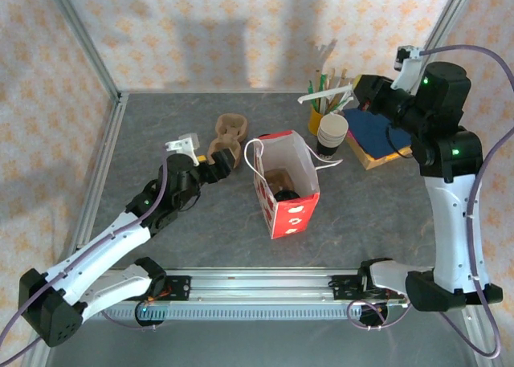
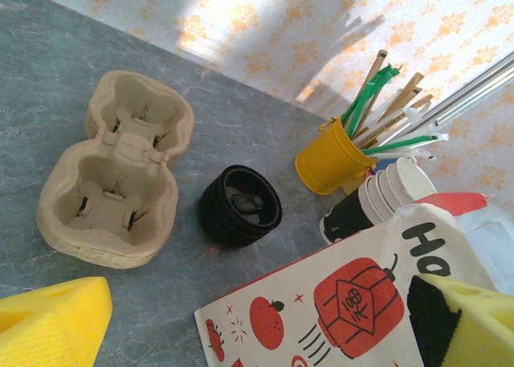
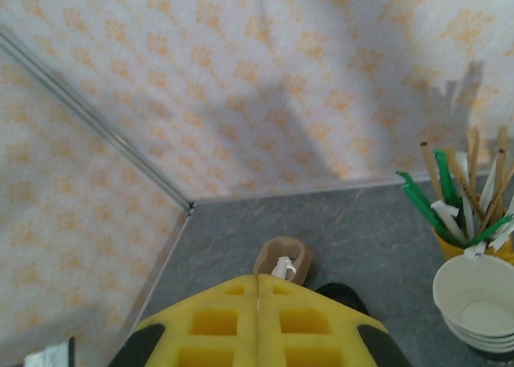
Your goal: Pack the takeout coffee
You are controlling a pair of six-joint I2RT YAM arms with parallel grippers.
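A red-and-white paper bag (image 1: 289, 192) (image 2: 337, 303) stands open mid-table. Deep inside it I see a dark round top, apparently the takeout coffee (image 1: 286, 195), beside something brown; its green wall is hidden. My left gripper (image 1: 220, 163) (image 2: 257, 339) is open just left of the bag, its yellow fingers (image 2: 52, 323) spread wide with nothing between them. My right gripper (image 1: 361, 87) (image 3: 257, 287) hovers high at the back right above the straws, its yellow pads (image 3: 217, 319) pressed together and holding a white straw.
A stack of brown pulp cup carriers (image 1: 230, 132) (image 2: 112, 182) lies left of the bag. A stack of black lids (image 2: 241, 206) sits beside it. Lidless cups (image 1: 332, 134) (image 2: 389, 192), a yellow pot of straws (image 1: 321, 114) (image 2: 331, 156) and a blue tray (image 1: 377, 138) crowd the back right.
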